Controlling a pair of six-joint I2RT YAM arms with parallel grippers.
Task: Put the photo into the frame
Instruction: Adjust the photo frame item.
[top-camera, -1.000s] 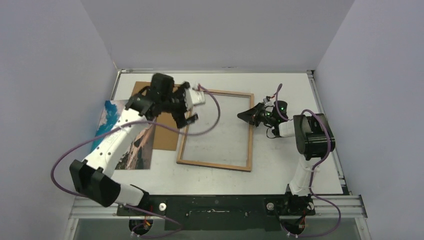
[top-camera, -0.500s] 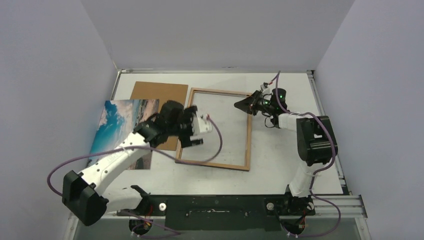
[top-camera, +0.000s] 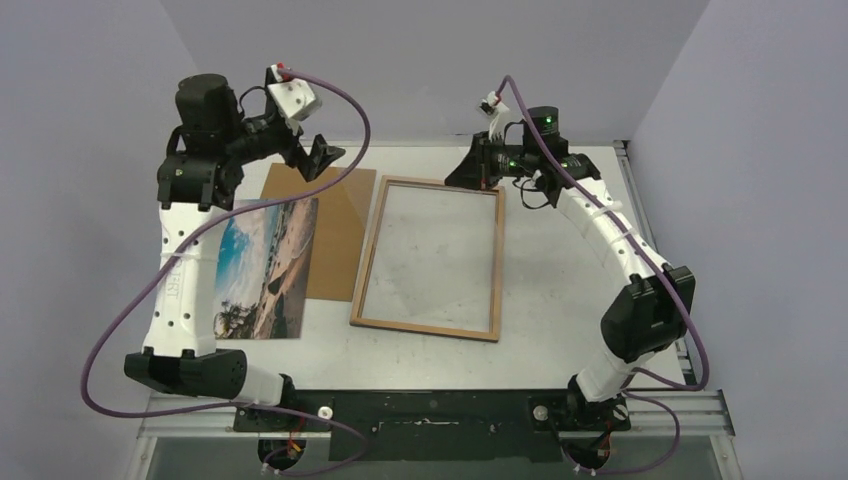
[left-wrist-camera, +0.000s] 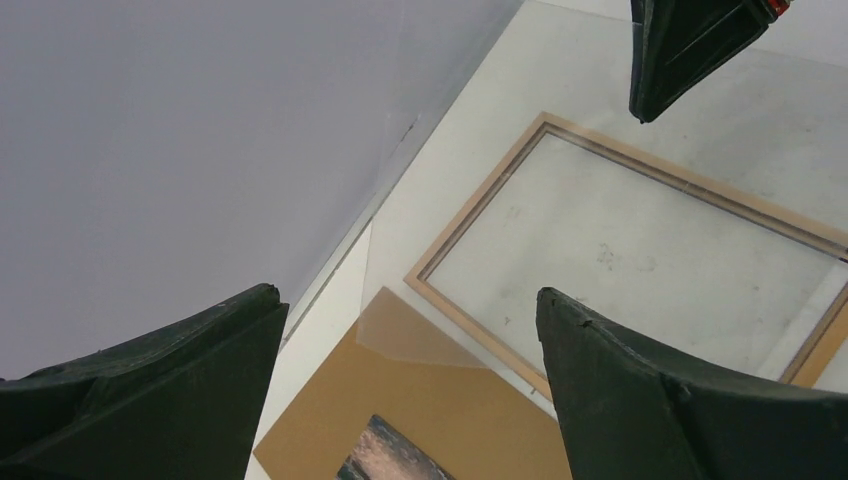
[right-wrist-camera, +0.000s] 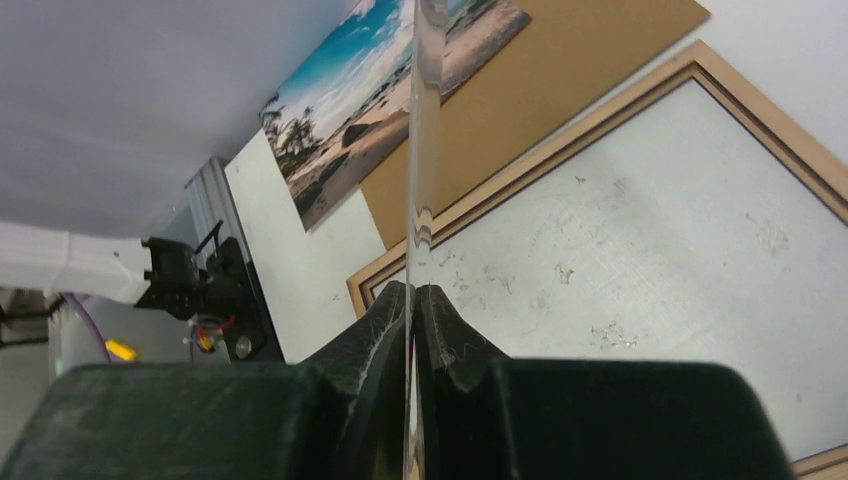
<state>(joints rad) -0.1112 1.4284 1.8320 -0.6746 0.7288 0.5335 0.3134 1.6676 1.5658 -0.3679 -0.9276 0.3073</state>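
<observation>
The frame (top-camera: 362, 290) lies flat mid-table, wood-brown side up, with bare table showing through it. The photo (top-camera: 262, 270), a coast under blue sky, lies to its left, partly over a brown backing board (top-camera: 340, 225). My right gripper (top-camera: 468, 170) hangs above the frame's far edge, shut on a clear pane (right-wrist-camera: 425, 120) that shows edge-on between its fingers. In the left wrist view the pane's corner (left-wrist-camera: 420, 330) hangs over the board. My left gripper (top-camera: 320, 155) is raised high at the back left, open and holding nothing.
Grey walls close in the table on the left, back and right. A metal rail (top-camera: 430, 412) with both arm bases runs along the near edge. Purple cables loop off both arms.
My left arm has swung up from the frame's left side to high at the back left. The right gripper has moved back and up, lifting the pane.
</observation>
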